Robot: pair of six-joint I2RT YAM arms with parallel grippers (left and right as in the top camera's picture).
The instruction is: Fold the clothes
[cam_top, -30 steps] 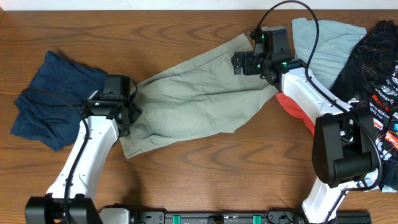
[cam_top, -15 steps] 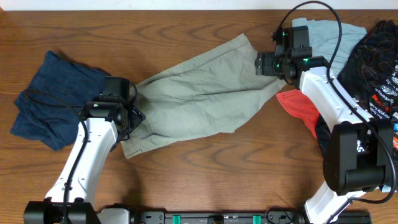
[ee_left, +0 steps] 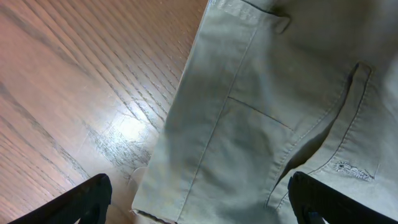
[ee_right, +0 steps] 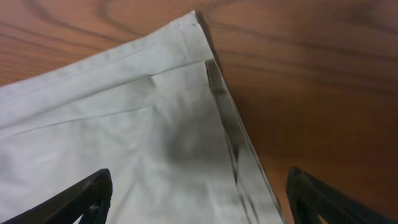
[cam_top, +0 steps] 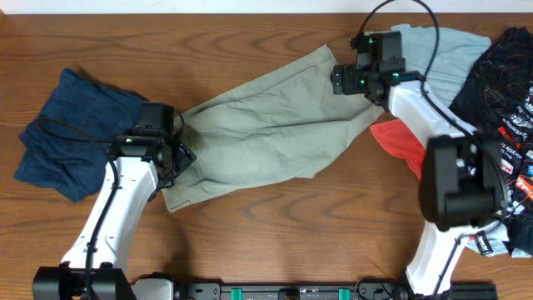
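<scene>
Long axis of khaki shorts diagonal, end to end between pincers: left pincer over lower-left end, right pincer over upper-right hem corner; each spread wide, seemingly gripping nothing.

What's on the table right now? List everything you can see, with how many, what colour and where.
khaki shorts: one, khaki-beige, spread diagonally across the middle
navy garment: one, navy, crumpled at the left
light-blue garment: one, light blue, far right, partly under the right arm
red piece: one, red, just right of the shorts, partly hidden by the arm
black printed pile: count unclear, black with red and white print, right edge
table: one, brown wood, under everything
left gripper: one, black, open, over the shorts' left end
right gripper: one, black, open, over the shorts' far right corner
</scene>
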